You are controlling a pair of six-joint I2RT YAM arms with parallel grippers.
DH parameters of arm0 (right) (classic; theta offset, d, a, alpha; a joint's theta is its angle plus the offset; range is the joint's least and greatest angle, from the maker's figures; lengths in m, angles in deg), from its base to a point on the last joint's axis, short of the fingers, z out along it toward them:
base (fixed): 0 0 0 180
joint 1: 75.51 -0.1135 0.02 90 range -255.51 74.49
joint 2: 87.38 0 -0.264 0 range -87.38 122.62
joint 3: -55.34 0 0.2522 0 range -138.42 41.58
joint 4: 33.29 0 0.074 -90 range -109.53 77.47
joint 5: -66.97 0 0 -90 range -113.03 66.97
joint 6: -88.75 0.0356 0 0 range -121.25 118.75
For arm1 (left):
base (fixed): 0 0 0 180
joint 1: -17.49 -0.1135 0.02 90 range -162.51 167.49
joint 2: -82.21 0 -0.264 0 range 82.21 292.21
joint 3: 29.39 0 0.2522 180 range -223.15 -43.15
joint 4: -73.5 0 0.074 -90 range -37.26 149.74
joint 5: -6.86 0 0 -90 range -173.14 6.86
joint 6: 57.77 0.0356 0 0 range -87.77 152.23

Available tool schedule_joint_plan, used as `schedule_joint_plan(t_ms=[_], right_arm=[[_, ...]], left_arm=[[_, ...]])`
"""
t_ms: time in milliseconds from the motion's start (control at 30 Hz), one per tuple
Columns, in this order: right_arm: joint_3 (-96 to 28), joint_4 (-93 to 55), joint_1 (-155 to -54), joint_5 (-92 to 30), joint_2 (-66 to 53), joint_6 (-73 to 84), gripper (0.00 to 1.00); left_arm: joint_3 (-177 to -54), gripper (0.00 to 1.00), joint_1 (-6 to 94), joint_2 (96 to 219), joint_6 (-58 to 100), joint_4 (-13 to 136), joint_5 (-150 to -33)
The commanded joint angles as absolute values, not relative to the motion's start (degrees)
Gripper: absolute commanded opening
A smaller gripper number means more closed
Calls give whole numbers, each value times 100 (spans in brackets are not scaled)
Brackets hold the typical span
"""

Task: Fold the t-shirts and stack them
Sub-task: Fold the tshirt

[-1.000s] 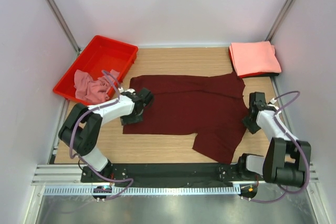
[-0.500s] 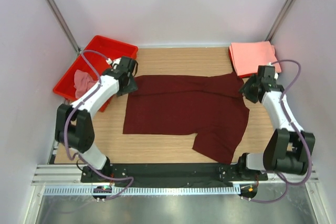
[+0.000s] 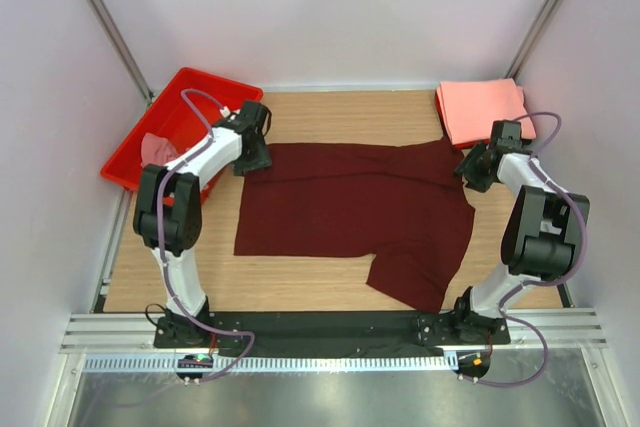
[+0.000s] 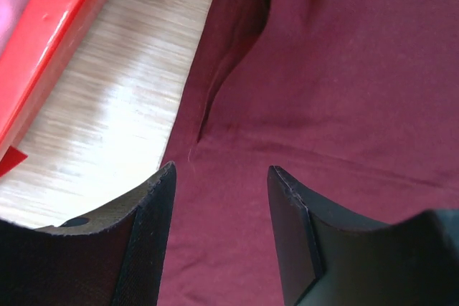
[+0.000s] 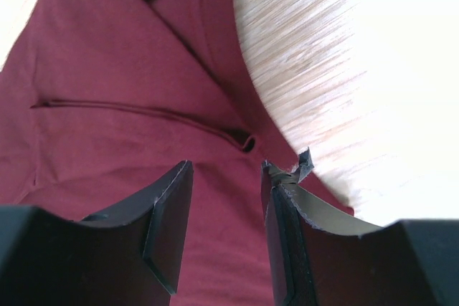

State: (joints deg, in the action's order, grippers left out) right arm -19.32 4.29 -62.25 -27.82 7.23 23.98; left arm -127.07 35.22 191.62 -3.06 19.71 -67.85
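Observation:
A dark maroon t-shirt (image 3: 350,202) lies spread flat on the wooden table, one sleeve reaching toward the near edge. My left gripper (image 3: 254,154) hovers open over its far left corner, beside the red tray. In the left wrist view its fingers (image 4: 161,206) straddle bare maroon cloth (image 4: 344,69) without pinching it. My right gripper (image 3: 472,169) is open over the far right corner, and the right wrist view shows a seam and hem (image 5: 244,141) just ahead of it. A folded salmon-pink t-shirt (image 3: 485,110) rests at the back right. A crumpled dusty pink t-shirt (image 3: 156,147) sits in the tray.
The rigid red plastic tray (image 3: 190,107) stands at the back left, and its rim (image 4: 57,26) is close to my left fingers. White walls enclose the table on three sides. Bare wood (image 3: 300,272) shows in front of the maroon shirt.
Both arms have swung from the shirt's near sides out to its far corners. The right jaws stand a little wider than a second ago. The shirt has barely shifted.

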Motion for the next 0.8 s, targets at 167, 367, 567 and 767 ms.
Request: schedule_joint_plan(t_ms=[167,367,567,767], right_arm=[[-2117,-203,-6197,-2857,1008,2441,50],[-2109,-256,-6197,-2751,1158,2415,51],[-1898,-397,-6197,-2743,1141,2494,50],[-1854,-370,-6197,-2549,1097,2415,48]], left_arm=[[-13130,55,3410,19656,-143,1940,-6591],[-13201,54,3392,19796,-117,2098,-6749],[-13306,54,3384,19928,-55,2133,-6802],[-13438,50,3383,20095,-73,2072,-6811]])
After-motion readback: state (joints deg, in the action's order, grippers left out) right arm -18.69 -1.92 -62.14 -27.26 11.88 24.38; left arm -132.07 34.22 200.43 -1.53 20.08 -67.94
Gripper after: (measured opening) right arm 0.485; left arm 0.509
